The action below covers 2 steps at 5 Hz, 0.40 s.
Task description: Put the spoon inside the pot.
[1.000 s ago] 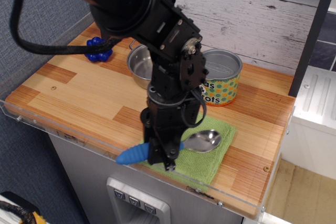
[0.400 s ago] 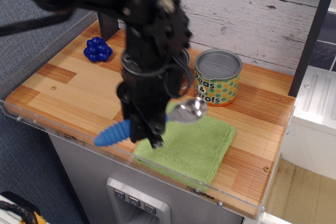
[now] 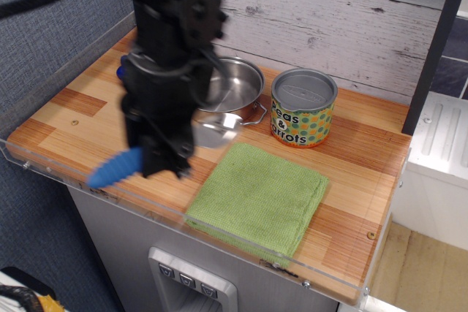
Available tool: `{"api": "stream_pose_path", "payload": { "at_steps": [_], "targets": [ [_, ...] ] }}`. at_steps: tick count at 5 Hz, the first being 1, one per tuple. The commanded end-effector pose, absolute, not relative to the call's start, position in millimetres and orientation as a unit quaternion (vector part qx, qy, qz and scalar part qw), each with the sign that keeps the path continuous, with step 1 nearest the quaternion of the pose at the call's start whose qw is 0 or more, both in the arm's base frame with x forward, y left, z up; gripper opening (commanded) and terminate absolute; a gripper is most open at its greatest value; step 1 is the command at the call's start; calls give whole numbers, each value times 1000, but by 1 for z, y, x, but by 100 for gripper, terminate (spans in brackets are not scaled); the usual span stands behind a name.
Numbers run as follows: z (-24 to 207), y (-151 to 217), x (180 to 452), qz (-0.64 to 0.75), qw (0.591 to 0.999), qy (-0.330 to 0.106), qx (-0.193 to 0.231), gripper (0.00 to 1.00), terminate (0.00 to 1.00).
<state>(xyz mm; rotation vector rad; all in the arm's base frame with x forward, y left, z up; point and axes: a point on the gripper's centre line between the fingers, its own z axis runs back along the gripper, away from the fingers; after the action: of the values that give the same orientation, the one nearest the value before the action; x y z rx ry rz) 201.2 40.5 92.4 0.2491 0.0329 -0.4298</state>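
Observation:
My gripper [image 3: 164, 162] is shut on the spoon [image 3: 117, 168] and holds it in the air over the front left of the counter. The ribbed blue handle sticks out to the lower left. The shiny metal bowl [image 3: 217, 129] points right, just in front of the pot. The pot [image 3: 235, 87], a shallow round steel pot with a wire loop handle, stands behind the gripper, its left part hidden by the arm. The image of the arm is blurred by motion.
A lidded tin labelled "Peas & Carrots" [image 3: 303, 109] stands right of the pot. A green cloth [image 3: 258, 195] lies at the front of the wooden counter [image 3: 358, 173]. A dark-blue berry toy [image 3: 121, 72] is mostly hidden behind the arm. A clear rim runs along the front edge.
The gripper lifted the spoon off the green cloth and carried it left and back toward the pot. The cloth is now bare and the pot is more exposed.

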Motion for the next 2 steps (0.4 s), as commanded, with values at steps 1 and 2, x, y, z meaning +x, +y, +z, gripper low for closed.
{"api": "stream_pose_path", "payload": {
  "at_steps": [1, 2],
  "targets": [
    [95, 78, 218, -130, 987, 12, 97, 0, 0],
    [95, 89, 245, -93, 992, 18, 77, 0, 0]
  ]
}}
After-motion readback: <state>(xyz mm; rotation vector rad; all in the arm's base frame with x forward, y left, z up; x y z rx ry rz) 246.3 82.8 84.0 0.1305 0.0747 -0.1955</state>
